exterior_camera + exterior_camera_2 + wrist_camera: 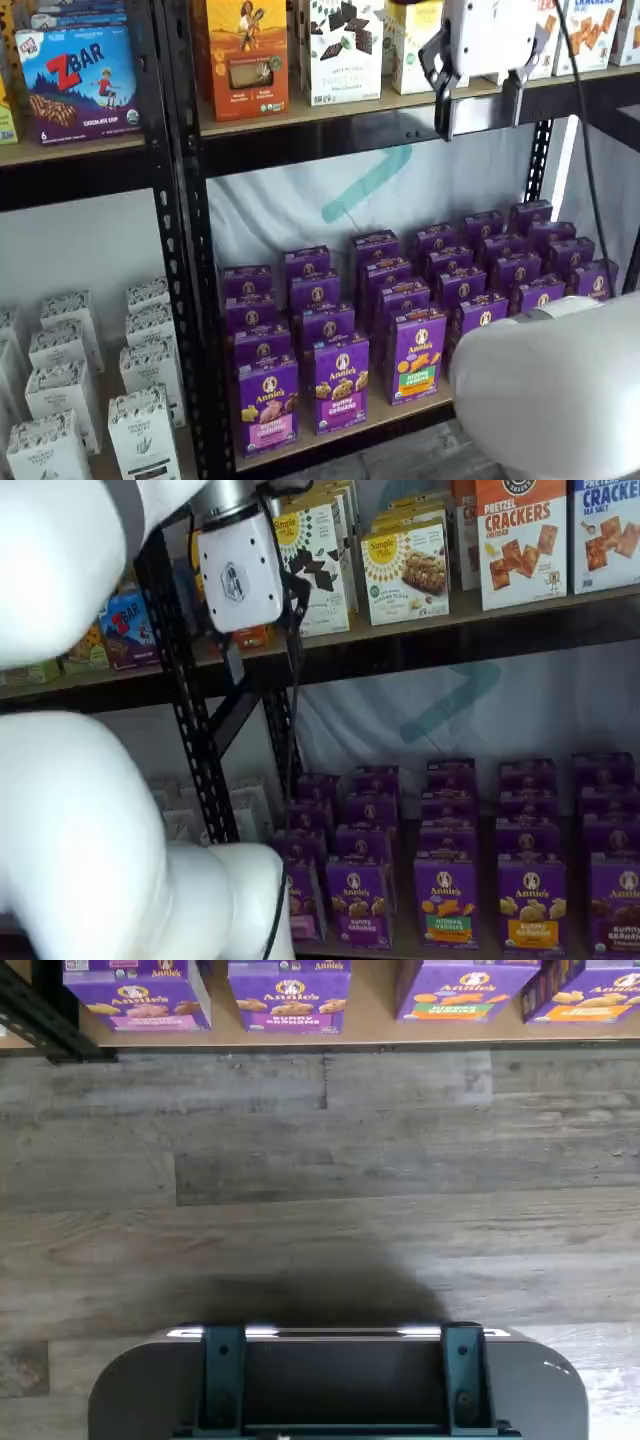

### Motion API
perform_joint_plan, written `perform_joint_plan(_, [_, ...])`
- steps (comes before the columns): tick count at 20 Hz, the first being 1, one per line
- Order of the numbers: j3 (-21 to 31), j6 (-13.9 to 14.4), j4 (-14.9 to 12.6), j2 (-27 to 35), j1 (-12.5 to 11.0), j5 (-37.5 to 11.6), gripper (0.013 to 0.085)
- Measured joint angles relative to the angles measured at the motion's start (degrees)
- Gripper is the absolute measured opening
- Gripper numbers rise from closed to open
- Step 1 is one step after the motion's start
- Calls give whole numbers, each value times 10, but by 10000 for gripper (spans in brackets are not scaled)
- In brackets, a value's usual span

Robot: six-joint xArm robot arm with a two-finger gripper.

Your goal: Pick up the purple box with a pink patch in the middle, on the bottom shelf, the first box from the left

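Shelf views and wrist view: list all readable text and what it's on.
"Annie's": the purple box, on the bottom shelf; its pink-band text is blurred.
"ZBAR": blue carton.
"CRACKERS": orange carton.
"Simple Mills": yellow carton.
"Bunny Grahams": neighbouring purple carton, barely legible.
Other print: too small to read.

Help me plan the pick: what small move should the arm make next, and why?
Probably lower the gripper toward the bottom shelf. It hangs level with the higher shelf, far above the purple box, which stands untouched at the front of its row, and holds nothing.
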Motion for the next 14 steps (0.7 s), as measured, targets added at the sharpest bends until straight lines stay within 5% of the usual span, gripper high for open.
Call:
perform_joint_plan(5, [66, 5, 12, -16, 1, -50, 850])
perform_joint_plan(14, [188, 42, 12, -29, 37, -141, 850])
